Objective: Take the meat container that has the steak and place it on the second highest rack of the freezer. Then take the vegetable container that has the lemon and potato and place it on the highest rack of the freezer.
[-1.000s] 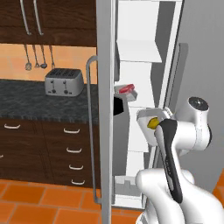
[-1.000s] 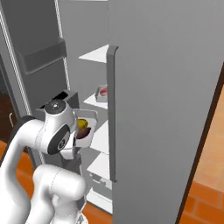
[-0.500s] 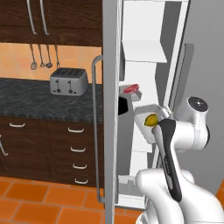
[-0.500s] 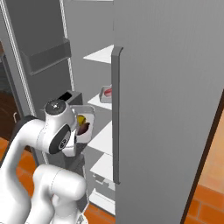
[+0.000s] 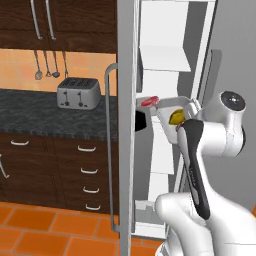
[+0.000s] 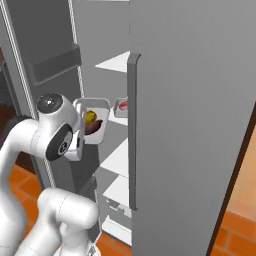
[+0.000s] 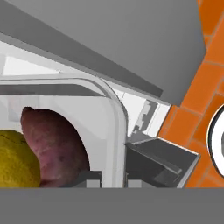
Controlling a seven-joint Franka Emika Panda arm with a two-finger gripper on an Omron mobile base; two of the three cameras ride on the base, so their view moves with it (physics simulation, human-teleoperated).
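my claw [image 7: 109, 177] is clenched on the rim of the vegetable container [image 6: 94, 120], at the tray's curved corner, as the hand view shows: the wall of the tray runs down between my finger tips, with the potato [image 7: 54, 146] just inside it and the lemon [image 7: 15, 159] touching the potato on its far side from me.

the tray hangs in the air in the mouth of the open freezer [image 6: 190, 100], not resting on any rack. in the right base view it sits beside my wrist, tipped so its open face shows toward the camera, lemon above potato. the meat container [image 6: 121, 105] with the steak [image 5: 149, 101] already lies on a rack near that rack's front edge, just beyond my tray and at about the same height.

what the coming move turns on, as i judge it: the highest rack [image 6: 117, 62] is above and inward from where i hold the tray, well apart from it, with the steak's rack below it. so the tray lies low of its goal and must go up before it goes in; pushing straight in at this height would carry it against the meat container. its tilt should also be levelled, or lemon and potato could roll toward the low wall.
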